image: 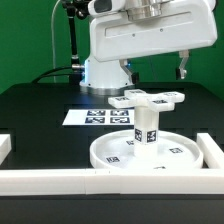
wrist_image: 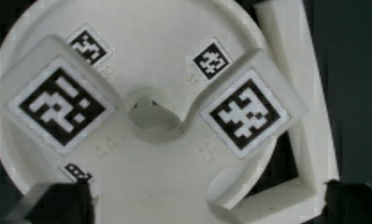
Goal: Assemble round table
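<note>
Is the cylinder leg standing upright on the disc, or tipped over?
Upright. In the exterior view the leg stands vertically on the round disc, with the cross-shaped base level on top.

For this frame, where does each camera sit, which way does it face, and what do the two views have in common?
Exterior view: off the arm, low at the table's edge, facing the assembled round table and marker board; the arm's body and gripper show above.
Wrist view: on the wrist, looking down close onto the cross-shaped base; dark fingertips show at the edge.
Shared: the tagged cross-shaped base.
</note>
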